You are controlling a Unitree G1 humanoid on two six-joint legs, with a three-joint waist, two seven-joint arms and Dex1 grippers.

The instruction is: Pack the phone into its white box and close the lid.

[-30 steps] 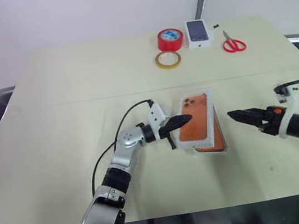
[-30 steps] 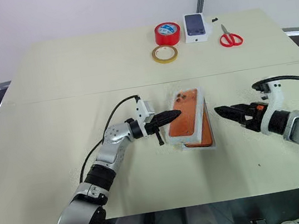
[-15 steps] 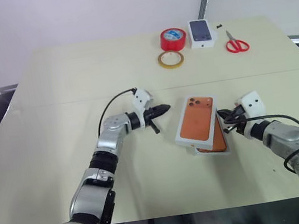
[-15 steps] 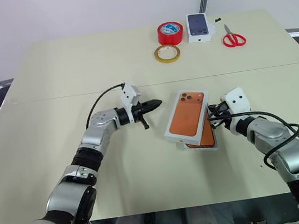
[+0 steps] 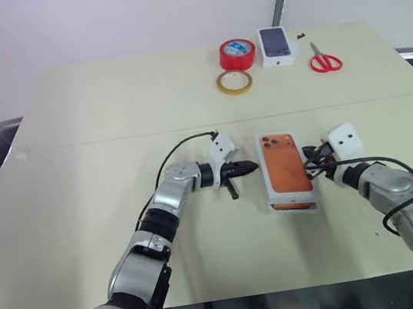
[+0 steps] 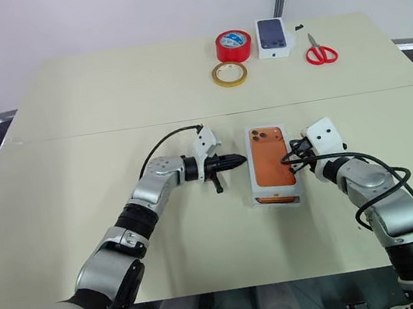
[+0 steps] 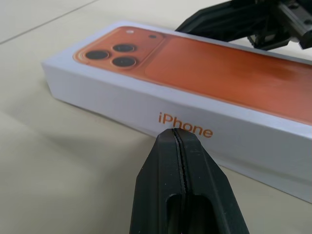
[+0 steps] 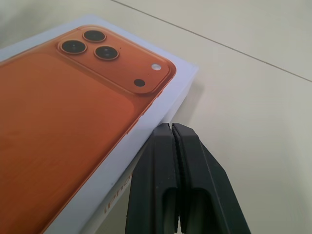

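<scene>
We see a pale cream surface [image 5: 70, 128] crossed by a thin seam. The lid [image 5: 286, 170], orange phone picture up, lies near its middle. At the far edge sit a red tape roll [image 5: 236, 53], a tan tape ring [image 5: 234, 82], a small white box [image 5: 276, 45] and red scissors [image 5: 324, 60].

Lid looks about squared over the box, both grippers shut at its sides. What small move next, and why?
Probably press the lid down with the shut left gripper: an orange strip shows at its near end, so it may not be fully seated, while the right gripper braces the other side.

Both tools [image 5: 249, 167] [image 6: 293, 151] closed, facing inward.
</scene>
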